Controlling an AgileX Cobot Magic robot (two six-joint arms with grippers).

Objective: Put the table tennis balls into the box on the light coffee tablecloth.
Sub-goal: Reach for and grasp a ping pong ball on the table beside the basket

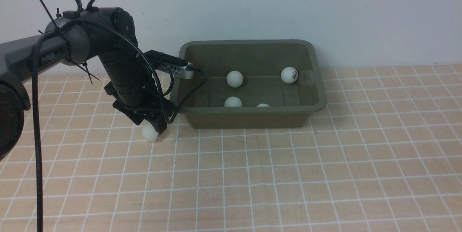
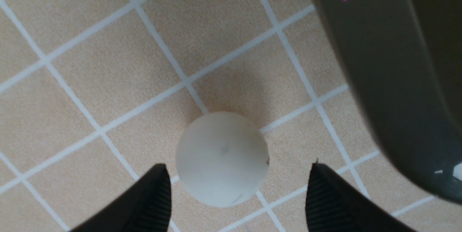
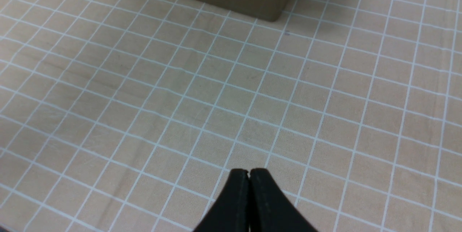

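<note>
The right tool (image 3: 249, 174) hangs closed and empty over bare cloth (image 1: 288, 174) on the near part of the bench, well apart from everything, so I see no hazard there. Farther in, the left tool (image 2: 238, 169) sits low over the cloth with its jaws open on either side of the one loose ball (image 2: 222, 158). That ball rests on the cloth just beside the left end of the box (image 1: 249, 118). In the left wrist view most of the ball lies ahead of the jaw tips and nearer one jaw than the other. I judge that closing from here could catch only its near curve, and a light, smooth ball would squirt out and roll off across the cloth. The nearer jaw could also nudge it before the other arrives. The box wall is close to the outer jaw, so a careless lift or swing could knock the box and shift it. A cable (image 1: 196, 80) loops by the box's left rim and might snag there. A release from high up could let the ball bounce off the four balls (image 1: 235, 79) in the box and hop out. As for writing, the left arm (image 1: 72, 49) reads "PiPER". The loose ball carries a small dark print and the far right ball in the box another, both too small to read.
</note>
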